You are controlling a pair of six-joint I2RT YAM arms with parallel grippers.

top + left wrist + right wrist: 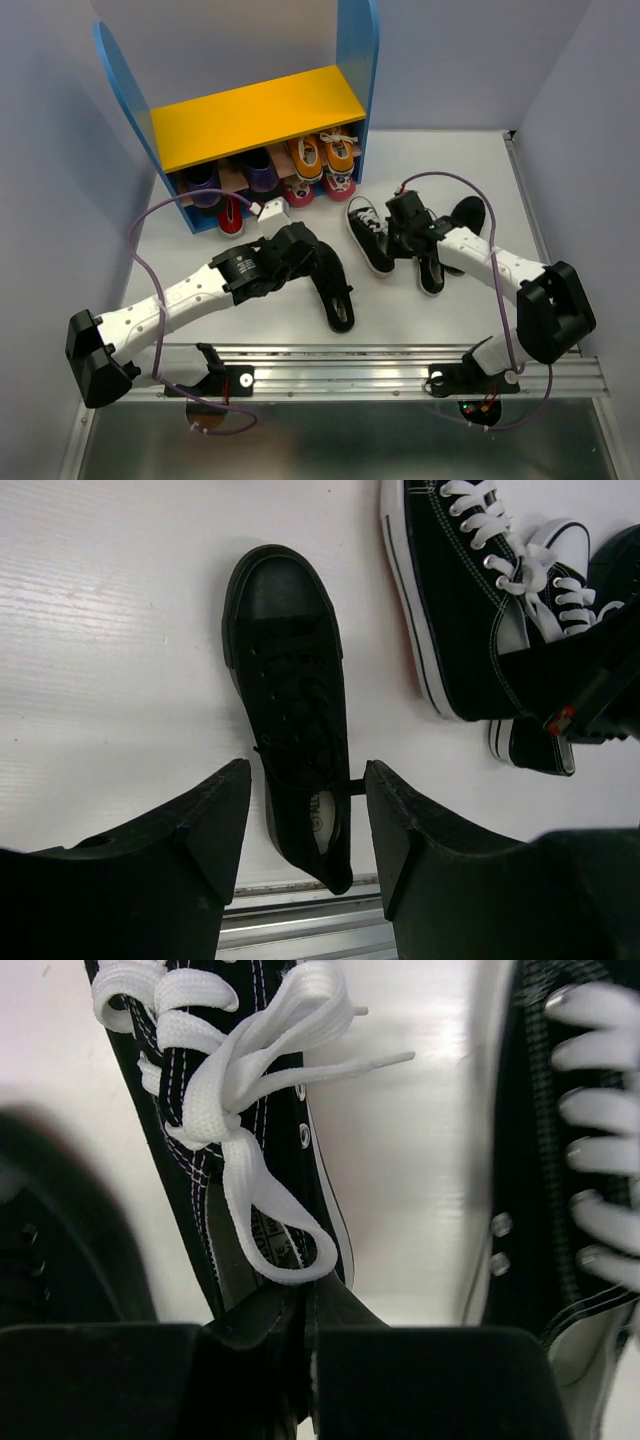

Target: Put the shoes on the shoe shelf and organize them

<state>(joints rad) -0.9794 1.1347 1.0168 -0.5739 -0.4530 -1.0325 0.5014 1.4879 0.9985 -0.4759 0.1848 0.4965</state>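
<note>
The shoe shelf [255, 115] stands at the back left, with two orange sneakers [322, 155] on the right of its lower board. My left gripper [325, 275] is open well above an all-black shoe [340, 305]. In the left wrist view that shoe [290, 680] lies flat, its heel between my spread fingers [305, 820]. My right gripper [395, 235] is shut on the heel collar of a black canvas sneaker [370, 235]. The right wrist view shows my gripper [310, 1330] pinching that sneaker's [230, 1110] side wall. Its mate [430, 270] lies to the right in that view. A second all-black shoe [468, 215] lies behind my right arm.
Dark purple-looking shoes [260, 172] sit on the left and middle of the lower board, with red shoes [231, 216] showing at the shelf's front. A metal rail [350, 365] runs along the near table edge. Grey walls close in on three sides.
</note>
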